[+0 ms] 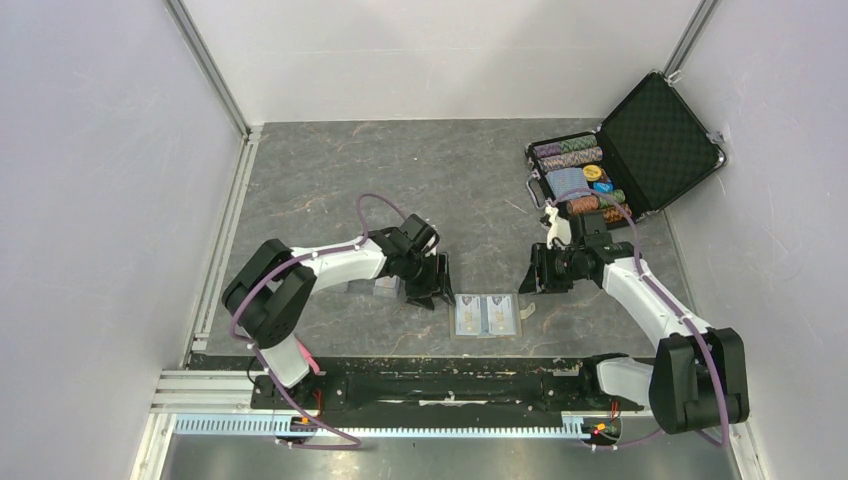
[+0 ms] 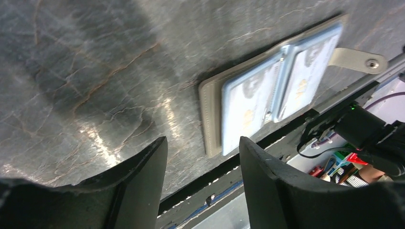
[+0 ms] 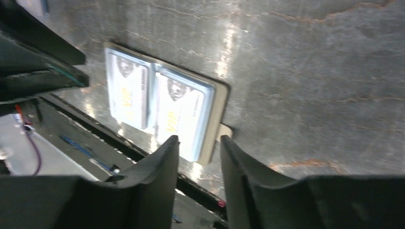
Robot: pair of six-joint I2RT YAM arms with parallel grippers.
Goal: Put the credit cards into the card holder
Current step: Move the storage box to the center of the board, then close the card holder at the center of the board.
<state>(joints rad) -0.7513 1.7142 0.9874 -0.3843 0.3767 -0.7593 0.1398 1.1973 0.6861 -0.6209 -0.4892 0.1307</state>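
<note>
The card holder (image 1: 487, 316) lies spread open and flat near the table's front edge, its tan rim (image 2: 209, 102) and snap tab (image 2: 359, 59) showing. Two whitish credit cards (image 2: 246, 107) (image 2: 305, 78) lie one on each half, framed by the pale blue pockets; they also show in the right wrist view (image 3: 126, 90) (image 3: 181, 114). My left gripper (image 1: 428, 295) hangs open just left of the holder, nothing between its fingers (image 2: 148, 167). My right gripper (image 1: 527, 280) stands open just right of it, above the tab (image 3: 224, 130), holding nothing.
An open black poker-chip case (image 1: 640, 150) stands at the back right, a small white object (image 1: 556, 228) in front of it. A clear plastic case (image 1: 385, 290) lies by the left gripper. The black front rail (image 1: 430, 385) runs just in front of the holder.
</note>
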